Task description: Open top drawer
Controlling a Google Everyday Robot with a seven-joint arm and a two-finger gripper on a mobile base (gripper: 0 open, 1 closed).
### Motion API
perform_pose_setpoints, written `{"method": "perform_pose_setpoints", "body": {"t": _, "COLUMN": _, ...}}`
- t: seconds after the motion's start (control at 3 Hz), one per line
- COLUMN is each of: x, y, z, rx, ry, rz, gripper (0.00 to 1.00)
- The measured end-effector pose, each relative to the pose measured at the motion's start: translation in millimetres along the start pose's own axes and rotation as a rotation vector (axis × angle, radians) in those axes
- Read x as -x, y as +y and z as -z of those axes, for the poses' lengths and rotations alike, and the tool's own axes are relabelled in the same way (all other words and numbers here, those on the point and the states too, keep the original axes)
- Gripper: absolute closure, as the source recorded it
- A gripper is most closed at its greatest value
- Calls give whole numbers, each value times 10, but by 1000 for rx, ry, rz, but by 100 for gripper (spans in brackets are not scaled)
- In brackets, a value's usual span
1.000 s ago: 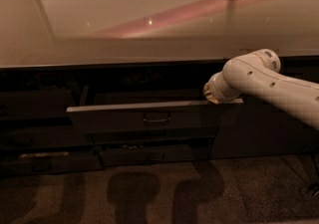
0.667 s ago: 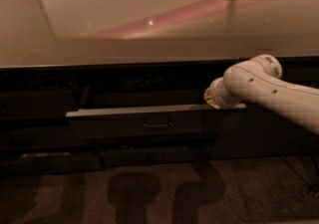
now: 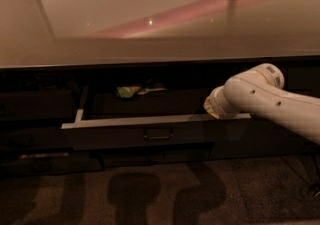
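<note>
The top drawer (image 3: 115, 138) stands pulled out from under the counter. Its dark grey front carries a small loop handle (image 3: 158, 135) at its centre, and its pale top edge runs left to right. My white arm comes in from the right. My gripper (image 3: 212, 109) is at the arm's end, against the right part of the drawer's top edge and to the right of the handle. The arm's wrist hides most of it. A green packet (image 3: 128, 90) lies at the back of the drawer.
A wide glossy countertop (image 3: 150, 19) overhangs the drawers. A shorter drawer front (image 3: 150, 157) sits below the top drawer. Dark cabinet fronts flank it left (image 3: 35, 114) and right. Carpet floor (image 3: 150, 194) lies in front, with shadows on it.
The top drawer has slid further out toward the camera, showing more of its inside. My arm has stayed at the drawer's right top edge and moved with it.
</note>
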State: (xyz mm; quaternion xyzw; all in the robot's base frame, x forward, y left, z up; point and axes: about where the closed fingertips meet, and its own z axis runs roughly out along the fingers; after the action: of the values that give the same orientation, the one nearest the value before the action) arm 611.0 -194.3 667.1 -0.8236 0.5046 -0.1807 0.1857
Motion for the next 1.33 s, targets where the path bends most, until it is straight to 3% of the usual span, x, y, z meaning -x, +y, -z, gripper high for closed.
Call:
{"method": "perform_pose_setpoints", "body": {"t": 0.33, "x": 67, "y": 120, "z": 13, "rx": 20, "ry": -5, "rz": 1, "gripper": 81}}
{"method": "perform_pose_setpoints", "body": {"t": 1.0, "x": 36, "y": 67, "z": 6, "rx": 21, "ry": 7, "rz": 1, "gripper": 34}}
{"method": "perform_pose_setpoints", "body": {"t": 1.33, "x": -211, "y": -90, "z": -191, "rx": 96, "ry": 42, "rz": -46, "gripper": 11}}
